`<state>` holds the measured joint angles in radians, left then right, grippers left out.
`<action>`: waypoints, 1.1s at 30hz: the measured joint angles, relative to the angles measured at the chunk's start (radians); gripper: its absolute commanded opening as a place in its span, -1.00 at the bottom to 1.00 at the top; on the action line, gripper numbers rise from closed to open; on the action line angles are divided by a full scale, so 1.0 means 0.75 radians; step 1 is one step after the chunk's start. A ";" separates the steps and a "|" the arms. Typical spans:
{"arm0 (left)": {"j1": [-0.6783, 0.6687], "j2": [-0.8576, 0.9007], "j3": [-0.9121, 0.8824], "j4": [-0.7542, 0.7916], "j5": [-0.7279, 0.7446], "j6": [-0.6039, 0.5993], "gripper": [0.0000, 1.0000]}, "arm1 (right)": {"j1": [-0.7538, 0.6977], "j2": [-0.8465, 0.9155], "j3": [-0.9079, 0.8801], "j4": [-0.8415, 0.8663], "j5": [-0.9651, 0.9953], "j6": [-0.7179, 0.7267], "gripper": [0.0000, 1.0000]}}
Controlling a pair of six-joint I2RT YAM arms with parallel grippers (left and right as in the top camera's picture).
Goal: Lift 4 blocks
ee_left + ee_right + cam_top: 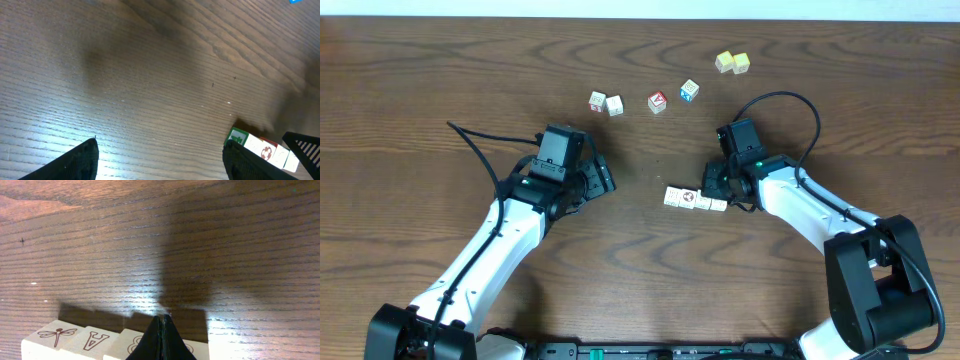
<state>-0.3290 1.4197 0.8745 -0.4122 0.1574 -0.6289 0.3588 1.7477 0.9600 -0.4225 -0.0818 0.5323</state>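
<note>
As the rowed blocks look light, stiff, unjoined, squeeze both row ends; left claw wide, right claw closed empty.

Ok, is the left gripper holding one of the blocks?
No, the left gripper stands open over the table, the blocks lying off to one side.

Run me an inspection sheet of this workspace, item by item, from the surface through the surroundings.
Surface: dark wooden table, visible grain, glare spots.
Job's things: four blocks in one close row, lying on the table.
Clutter: two white cubes, red-faced cube, blue-faced cube, two yellow cubes.
Grippers: left gripper open, empty; right gripper shut, at the row's right end.
Cables: black cables, one off each arm.
Surroundings: pale strip beyond the far edge.
</note>
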 measured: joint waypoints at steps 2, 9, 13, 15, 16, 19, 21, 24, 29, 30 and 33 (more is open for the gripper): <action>0.000 0.000 0.000 0.001 0.000 -0.001 0.59 | 0.000 0.000 0.000 0.000 -0.001 0.000 -0.98; 0.000 0.000 0.000 0.000 0.000 0.000 0.59 | 0.000 0.000 0.000 -0.001 -0.016 0.000 -0.98; 0.000 0.000 0.000 0.001 0.000 0.000 0.59 | 0.000 0.000 0.000 -0.002 -0.021 0.001 -0.98; 0.000 0.000 0.000 0.000 0.000 0.000 0.59 | 0.000 0.000 0.000 -0.004 -0.021 -0.002 -0.98; 0.000 0.000 0.000 0.000 0.000 0.000 0.59 | 0.000 0.000 0.000 -0.005 -0.021 -0.004 -0.98; 0.000 0.000 0.000 0.000 0.000 0.000 0.59 | 0.000 0.000 0.001 -0.009 -0.021 -0.008 -0.98; 0.000 0.000 0.000 0.000 0.000 -0.001 0.60 | 0.000 0.000 0.002 -0.010 -0.021 -0.011 -0.98; 0.000 0.000 0.000 0.001 0.000 0.000 0.59 | 0.000 0.000 0.008 -0.008 -0.021 -0.014 -0.98; 0.000 0.000 0.000 0.001 0.000 -0.001 0.59 | 0.000 0.000 0.012 -0.002 -0.021 -0.015 -0.98; 0.000 0.000 0.000 0.001 0.000 -0.001 0.59 | 0.000 0.000 0.012 -0.002 -0.022 -0.015 -0.98; 0.000 0.000 0.000 0.000 0.000 0.000 0.59 | 0.000 0.000 0.012 -0.002 -0.026 -0.018 -0.98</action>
<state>-0.3290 1.4197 0.8745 -0.4122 0.1574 -0.6289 0.3588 1.7477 0.9688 -0.4236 -0.1013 0.5186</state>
